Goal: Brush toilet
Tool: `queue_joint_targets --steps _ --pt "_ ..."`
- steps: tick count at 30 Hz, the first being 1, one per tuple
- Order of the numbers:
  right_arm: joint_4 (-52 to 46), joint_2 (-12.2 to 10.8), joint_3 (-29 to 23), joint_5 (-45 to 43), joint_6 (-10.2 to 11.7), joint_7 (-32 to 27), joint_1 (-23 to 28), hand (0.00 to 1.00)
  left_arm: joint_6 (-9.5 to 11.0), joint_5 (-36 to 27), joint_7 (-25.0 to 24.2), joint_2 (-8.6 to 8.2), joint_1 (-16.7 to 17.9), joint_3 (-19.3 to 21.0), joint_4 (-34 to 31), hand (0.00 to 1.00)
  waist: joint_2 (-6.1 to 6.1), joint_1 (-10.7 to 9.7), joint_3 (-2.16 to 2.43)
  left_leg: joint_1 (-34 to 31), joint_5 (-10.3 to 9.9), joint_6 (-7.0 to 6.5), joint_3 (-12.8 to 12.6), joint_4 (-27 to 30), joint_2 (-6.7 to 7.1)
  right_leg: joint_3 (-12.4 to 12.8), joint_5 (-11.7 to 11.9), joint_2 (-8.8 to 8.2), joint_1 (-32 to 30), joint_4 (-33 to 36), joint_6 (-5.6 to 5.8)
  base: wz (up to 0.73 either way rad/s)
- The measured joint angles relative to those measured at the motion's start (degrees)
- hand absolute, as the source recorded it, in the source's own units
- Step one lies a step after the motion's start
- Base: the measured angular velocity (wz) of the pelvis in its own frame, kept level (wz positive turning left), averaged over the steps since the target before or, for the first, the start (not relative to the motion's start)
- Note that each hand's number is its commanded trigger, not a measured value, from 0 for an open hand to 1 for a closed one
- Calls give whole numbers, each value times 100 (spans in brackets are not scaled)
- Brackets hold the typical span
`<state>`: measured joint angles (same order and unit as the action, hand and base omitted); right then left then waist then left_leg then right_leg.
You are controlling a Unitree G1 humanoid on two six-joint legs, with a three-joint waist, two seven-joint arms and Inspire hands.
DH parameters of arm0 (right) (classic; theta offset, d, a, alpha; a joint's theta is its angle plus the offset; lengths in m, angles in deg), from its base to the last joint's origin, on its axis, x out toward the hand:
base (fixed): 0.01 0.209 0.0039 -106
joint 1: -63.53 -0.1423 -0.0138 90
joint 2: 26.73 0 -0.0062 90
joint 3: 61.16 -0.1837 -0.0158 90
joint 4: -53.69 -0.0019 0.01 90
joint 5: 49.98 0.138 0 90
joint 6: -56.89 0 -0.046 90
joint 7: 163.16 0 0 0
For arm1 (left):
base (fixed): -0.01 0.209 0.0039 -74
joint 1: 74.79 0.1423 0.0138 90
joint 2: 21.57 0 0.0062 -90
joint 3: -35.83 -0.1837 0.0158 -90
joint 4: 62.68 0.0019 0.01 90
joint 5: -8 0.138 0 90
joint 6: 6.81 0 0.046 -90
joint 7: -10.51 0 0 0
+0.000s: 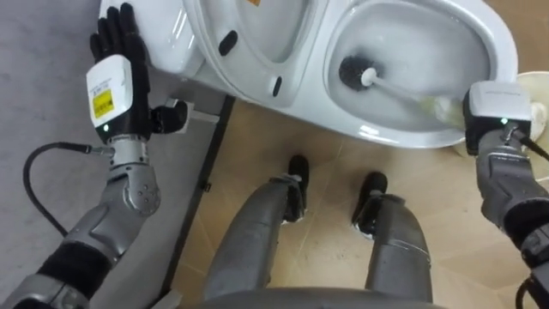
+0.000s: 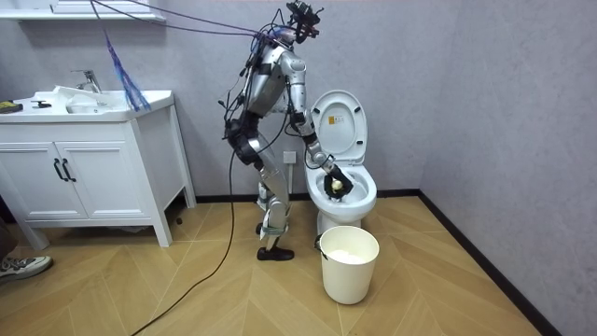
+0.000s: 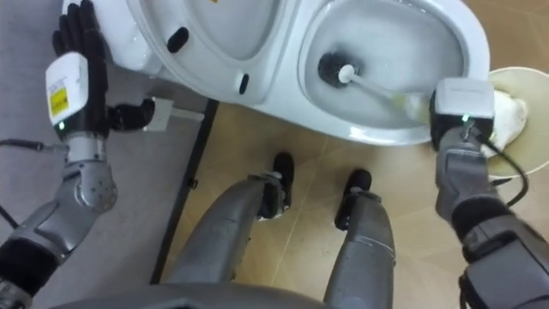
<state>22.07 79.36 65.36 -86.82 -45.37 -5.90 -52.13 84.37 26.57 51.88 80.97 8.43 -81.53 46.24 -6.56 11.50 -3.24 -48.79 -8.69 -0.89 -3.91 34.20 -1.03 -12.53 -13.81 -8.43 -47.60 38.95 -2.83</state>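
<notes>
The robot stands close before the toilet [image 2: 347, 191], leaning forward over it, its feet on the wooden floor just short of the bowl. Its right hand [image 1: 491, 112] hangs at the near rim of the bowl [image 1: 386, 134], and the fingers, largely tucked under the back of the hand, are clenched round the white handle of the toilet brush [image 1: 395, 90]. From those fingers the handle slopes away and down into the bowl, and the dark bristle head lies at the far end of it, low against the wet inner wall, well apart from the fingers. A cream bucket [image 1: 537, 96] sits just beyond the right hand, on the side of the fingers away from the bowl; the room view shows it on the floor [image 2: 350, 264] right before the toilet's front. The left hand [image 1: 116, 51] is raised at the other side, its dark fingers [image 1: 120, 30] straight and released, holding nothing, their tips lying against the side of the white tank [image 1: 167, 43]. Just past those fingertips, toward the bowl, stands the lifted lid and seat [image 1: 257, 34]. In the room view a white vanity cabinet [image 2: 93, 168] with a sink stands well behind the robot, far from either hand.
</notes>
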Motion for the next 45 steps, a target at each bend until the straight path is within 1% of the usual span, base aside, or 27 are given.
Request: queue_joint_targets --steps 2,3,4,5,7,8,10,12,14,16,17,18,20,21,22,23,26,28,30,32,33,35,39,40,42,44,45 --pt "318 6 -167 634 333 -152 -262 100 39 20 47 93 -43 27 -121 0 199 -51 2 -169 4 -2 -1 65 55 69 -62 -59 -230 242 1 12" --pt "347 6 -280 767 404 -223 -300 100 39 42 69 124 -47 45 -160 0 258 -62 5 -211 6 -6 -16 77 72 111 -71 -65 -301 307 9 10" --pt "396 17 -585 930 515 -303 -404 100 29 153 82 127 -8 153 -249 0 334 -96 4 -295 13 -10 -26 120 89 131 -73 -77 -408 380 9 5" --pt "419 20 -898 975 549 -398 -520 100 -1 314 94 103 92 260 -324 0 384 -179 1 -363 20 -19 -35 152 108 128 -72 -121 -484 447 6 6" --pt "420 118 -1112 972 598 -504 -605 100 -86 594 141 55 179 401 -339 0 478 -319 1 -391 36 -41 -66 172 181 162 -120 -189 -573 582 16 12" --pt "420 195 -1133 964 668 -561 -597 100 -126 705 176 -23 210 477 -326 0 503 -369 8 -393 36 -48 -71 209 191 162 -126 -235 -572 597 23 8" --pt "420 203 -1136 962 733 -707 -541 100 -178 734 230 -120 212 524 -328 0 542 -406 8 -393 29 -61 -72 222 205 165 -130 -256 -571 631 28 0" --pt "415 193 -1144 802 758 -739 -493 100 -241 823 185 -226 194 587 -310 0 540 -462 11 -386 27 -71 -67 241 251 172 -155 -276 -573 695 45 5" --pt "402 77 -1175 429 733 -741 -479 100 -257 850 103 -356 186 678 -293 0 533 -455 15 -354 22 -82 -63 251 266 159 -151 -301 -533 696 44 0" --pt "328 -33 -1202 177 689 -740 -448 100 -256 864 45 -361 172 691 -271 0 496 -440 24 -343 23 -83 -36 260 252 132 -138 -273 -484 645 49 0" --pt "179 -112 -1201 -17 582 -724 -361 100 -259 861 -24 -383 160 664 -264 0 425 -405 42 -322 22 -83 -1 267 223 120 -110 -210 -417 565 72 -4" --pt "73 -156 -1200 -139 510 -716 -289 100 -260 862 -79 -404 157 666 -265 0 401 -365 41 -289 21 -84 0 258 203 115 -87 -175 -377 517 78 -9" --pt "-272 -360 -1066 -645 249 -621 12 100 -336 863 -255 -503 167 593 -241 0 184 -279 56 -153 18 -87 71 189 137 -24 -1 -95 -117 249 85 -9" --pt "-330 -399 -1028 -763 173 -550 95 100 -339 863 -287 -512 176 570 -221 0 141 -255 76 -129 18 -87 77 156 133 -37 17 -87 -87 198 85 -7" --pt "-528 -495 -1016 -890 -4 -381 295 100 -337 853 -347 -513 190 525 -210 0 104 -182 91 -79 19 -88 63 100 132 -29 37 -86 -61 157 84 -15" --pt "-814 -506 -1012 -912 -193 -232 517 100 -336 845 -401 -532 218 510 -235 0 49 -103 101 -54 8 -95 25 102 102 -36 49 -75 -33 119 72 -18" --pt "-1522 -524 -1009 -901 -501 -11 955 100 -334 819 -375 -536 357 522 -269 0 -98 -76 124 36 9 -74 -11 -14 -8 -17 152 79 94 -143 59 -19" --pt "-1828 -574 -1009 -924 -626 119 1120 100 -322 794 -330 -537 473 550 -269 0 -107 -72 126 105 3 -45 -41 -85 -48 -11 173 119 142 -214 27 -15" --pt "-2088 -591 -1009 -940 -696 285 1236 100 -226 789 -272 -530 611 582 -275 0 -108 -73 126 128 -6 -10 -49 -121 -96 -18 178 172 169 -267 -1 -8" --pt "-2544 -589 -1011 -1096 -873 515 1407 100 -112 783 -89 -528 745 590 -277 0 -107 -83 127 123 -21 51 -15 -153 -148 -24 185 249 174 -346 -43 -6" --pt "-2611 -590 -1011 -1099 -905 558 1431 100 -99 780 -53 -523 768 588 -284 0 -107 -83 127 121 -27 64 -12 -156 -160 -27 180 261 174 -350 -57 -3" --pt "-2644 -575 -1011 -1099 -911 742 1408 100 -35 665 45 -506 870 585 -389 0 -99 -85 130 118 -45 98 -14 -150 -208 -22 175 311 174 -366 -80 -2" --pt "-2536 -468 -955 -1043 -883 846 1282 100 65 633 143 -474 847 564 -307 0 -68 -77 120 138 -35 133 15 -128 -242 -6 193 329 223 -392 -113 -1" --pt "-2328 -457 -924 -962 -821 871 1141 100 99 591 112 -451 846 558 -282 0 -52 -75 120 163 -33 134 12 -100 -242 -12 186 326 256 -382 -120 0" --pt "-1943 -465 -852 -878 -659 853 905 100 155 564 12 -376 798 555 -248 0 33 -71 90 222 -34 134 3 -55 -213 7 121 301 290 -308 -122 5" --pt "-1368 -407 -853 -532 -324 841 633 100 216 564 -99 -253 703 531 -221 0 206 -116 46 292 -33 134 24 -49 -165 -4 24 217 318 -194 -117 17" --pt "-1228 -391 -854 -430 -233 841 571 100 233 566 -114 -250 670 532 -209 0 240 -107 33 311 -33 134 39 -46 -164 -15 23 215 341 -194 -117 12"
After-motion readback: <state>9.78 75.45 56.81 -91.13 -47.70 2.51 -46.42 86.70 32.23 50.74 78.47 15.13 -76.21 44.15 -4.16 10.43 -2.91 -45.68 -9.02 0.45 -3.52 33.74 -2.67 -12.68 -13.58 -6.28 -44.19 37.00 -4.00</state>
